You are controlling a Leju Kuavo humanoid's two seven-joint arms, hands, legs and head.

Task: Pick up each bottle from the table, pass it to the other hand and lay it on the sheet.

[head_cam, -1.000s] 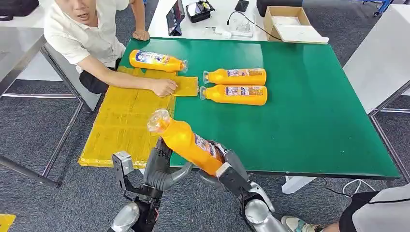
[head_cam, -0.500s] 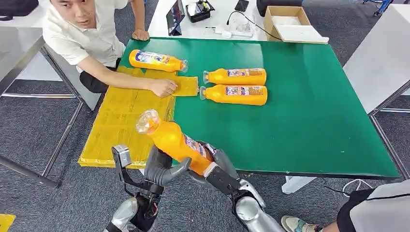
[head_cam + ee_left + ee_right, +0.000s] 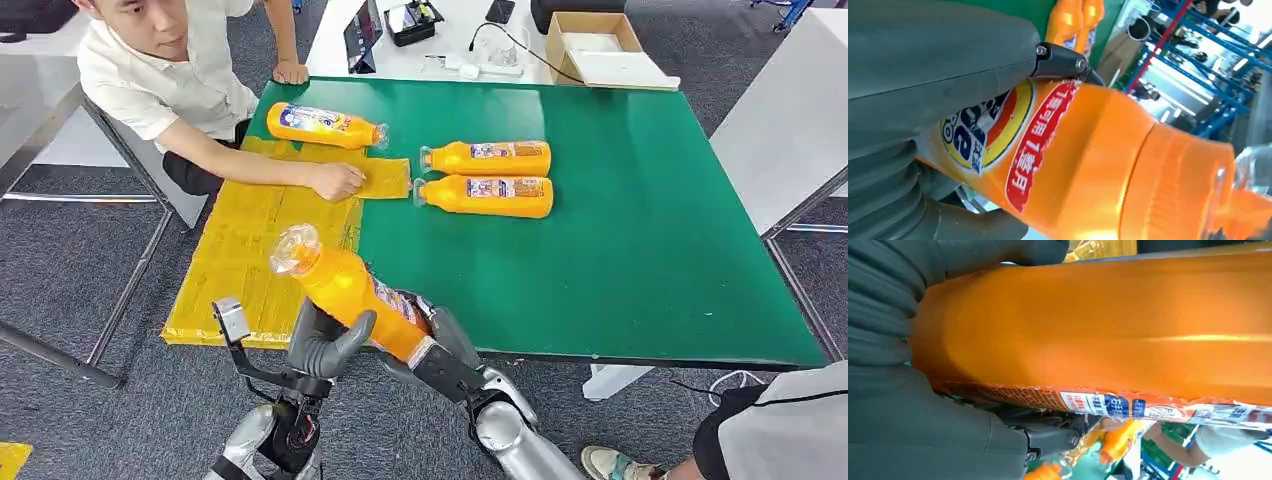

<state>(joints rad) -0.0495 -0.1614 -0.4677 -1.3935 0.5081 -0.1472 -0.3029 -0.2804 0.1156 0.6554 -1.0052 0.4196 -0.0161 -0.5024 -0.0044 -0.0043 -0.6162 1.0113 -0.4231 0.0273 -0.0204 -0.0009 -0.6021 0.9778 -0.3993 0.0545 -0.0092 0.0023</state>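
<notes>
Your two hands meet on one orange bottle (image 3: 355,298), held up in the air just past the near edge of the green table (image 3: 640,250), with its clear cap pointing toward the yellow sheet (image 3: 250,260). The right hand (image 3: 440,345) grasps the bottle's bottom end. The left hand (image 3: 325,345) wraps around its middle, with the thumb across the front, so both hands are holding it now. The swap looks about halfway done. The bottle looks full, so it is likely a bit heavy. Its plastic is smooth and shiny, so it may slip. It looks stiff, and will probably not squash much. The label in the middle is the best place to hold, since it looks less slick than the bare plastic. Make sure the left hand has a firm hold before the right hand lets go. Two more bottles (image 3: 487,178) lie side by side farther in on the table. Another bottle (image 3: 322,125) lies at the far end of the sheet. A person's hand (image 3: 338,180) rests on the sheet near that bottle, so lay yours down well away from it.
</notes>
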